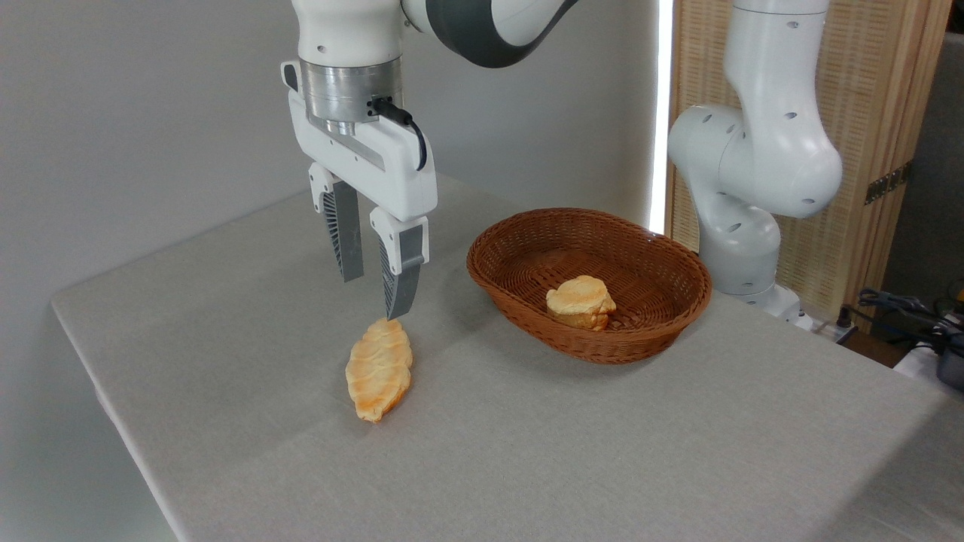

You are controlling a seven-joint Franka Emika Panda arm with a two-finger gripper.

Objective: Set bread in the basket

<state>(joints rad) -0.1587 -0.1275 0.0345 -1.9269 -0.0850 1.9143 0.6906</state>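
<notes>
The bread (pixel 379 368), a long golden-orange pastry with a ridged top and pointed ends, lies on the grey table left of centre. My gripper (pixel 374 296) hangs above it, fingers pointing down, open with nothing between them. The nearer fingertip (pixel 398 307) lines up in the picture with the bread's far tip, whether touching or how far above I cannot tell. The basket (pixel 657 328), an oval reddish-brown wicker bowl, stands to the right of the gripper, apart from the bread.
A smaller rounded bun (pixel 579 301) lies inside the basket. The arm's white base (pixel 745 218) stands behind the basket at the table's right rear. The table's left edge (pixel 98 376) drops off near the bread. A wooden screen (pixel 881 113) and cables are at far right.
</notes>
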